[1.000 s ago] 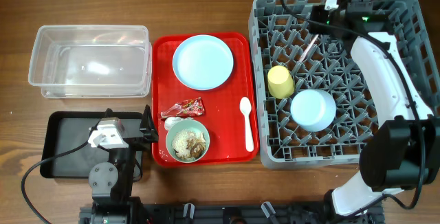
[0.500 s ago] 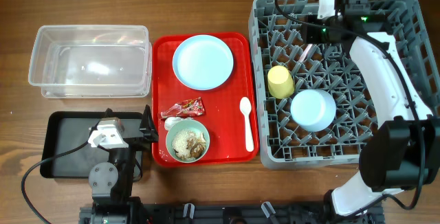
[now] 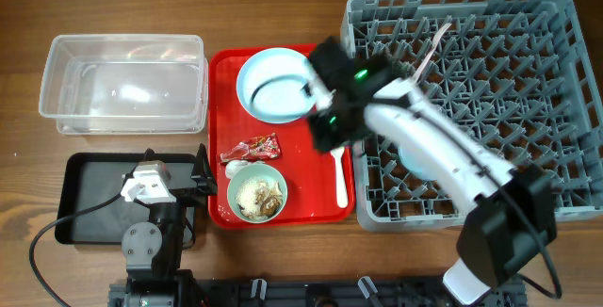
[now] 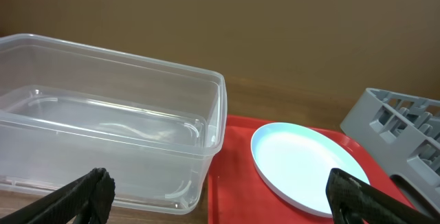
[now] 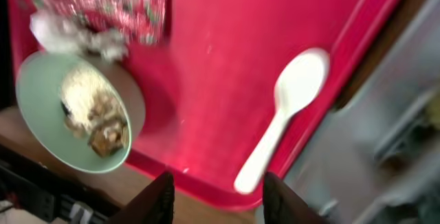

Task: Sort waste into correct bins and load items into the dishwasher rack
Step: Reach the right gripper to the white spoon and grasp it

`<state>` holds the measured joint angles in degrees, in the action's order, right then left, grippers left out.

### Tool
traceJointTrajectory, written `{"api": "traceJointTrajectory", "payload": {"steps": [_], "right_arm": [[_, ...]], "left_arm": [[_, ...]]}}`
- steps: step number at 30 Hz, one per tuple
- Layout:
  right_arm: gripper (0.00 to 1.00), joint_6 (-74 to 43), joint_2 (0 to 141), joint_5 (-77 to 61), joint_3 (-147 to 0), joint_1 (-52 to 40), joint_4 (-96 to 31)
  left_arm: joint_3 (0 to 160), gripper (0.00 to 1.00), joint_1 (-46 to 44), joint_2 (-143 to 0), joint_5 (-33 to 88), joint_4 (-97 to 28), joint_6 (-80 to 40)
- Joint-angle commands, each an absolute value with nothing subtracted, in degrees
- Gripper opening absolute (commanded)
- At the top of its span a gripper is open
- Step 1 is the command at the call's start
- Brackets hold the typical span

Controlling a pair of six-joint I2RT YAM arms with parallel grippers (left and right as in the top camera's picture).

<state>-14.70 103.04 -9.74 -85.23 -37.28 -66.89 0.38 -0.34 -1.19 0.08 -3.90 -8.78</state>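
Note:
My right gripper (image 3: 322, 136) hangs open and empty over the red tray's right side; in its own view (image 5: 218, 200) it is just short of the white spoon (image 5: 282, 114) (image 3: 338, 180). On the tray lie the light blue plate (image 3: 268, 86) (image 4: 306, 165), the red wrapper (image 3: 262, 145) (image 5: 103, 4), a white scrap (image 3: 234, 168) (image 5: 69, 31) and the mint bowl (image 3: 229, 194) (image 5: 130, 97) with beige leftovers (image 5: 89, 114). A white fork (image 3: 431, 51) leans in the grey rack (image 3: 509, 62). My left gripper (image 4: 220, 203) (image 3: 201, 170) stays open by the black tray (image 3: 89, 175). The cup is hidden.
The clear tub (image 3: 122, 83) (image 4: 103, 128) stands at the back left, left of the red serving tray (image 3: 226, 72). My right arm stretches across the rack's near left part, covering most of a light blue dish (image 3: 407, 163) there.
The right gripper opened, left the fork in the rack, and swung left from the rack's far side to over the red tray. The left arm has not moved.

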Motion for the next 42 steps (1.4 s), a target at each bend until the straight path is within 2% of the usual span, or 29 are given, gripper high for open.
{"api": "traceJointTrajectory", "payload": {"steps": [1, 7, 11, 19, 29, 32, 36, 37, 42], "right_arm": [[0.44, -26.4, 103.3, -1.9, -78.2, -43.1, -66.6], [0.45, -30.0, 103.3, -1.5, -65.6, -45.4, -55.6], [0.48, -30.1, 103.3, 4.8, -61.5, -45.4, -47.7], [0.48, -30.0, 103.3, 12.0, -61.4, -45.4, -45.2], [0.46, -26.8, 106.6, 6.5, -59.2, -45.5, -39.5], [0.36, -23.2, 106.4, 4.6, -60.2, -45.5, -39.6], [0.12, -20.9, 106.3, 4.6, -63.2, -45.5, -40.0], [0.09, -20.6, 106.3, 4.6, -64.8, -45.5, -40.6], [0.07, -16.4, 103.2, 5.1, -79.1, -44.2, -48.6]], "left_arm": [[0.3, 1.0, -0.5, -1.1, 0.6, -4.3, -7.7], [0.3, 1.0, -0.5, -1.1, 0.6, -4.3, -7.7], [0.3, 1.0, -0.5, -1.1, 0.6, -4.3, -7.7], [0.3, 1.0, -0.5, -1.1, 0.6, -4.3, -7.7], [0.3, 1.0, -0.5, -1.1, 0.6, -4.3, -7.7], [0.3, 1.0, -0.5, -1.1, 0.6, -4.3, -7.7], [0.3, 1.0, -0.5, -1.1, 0.6, -4.3, -7.7], [0.3, 1.0, -0.5, -1.1, 0.6, -4.3, -7.7], [0.3, 1.0, -0.5, -1.1, 0.6, -4.3, -7.7]]}}
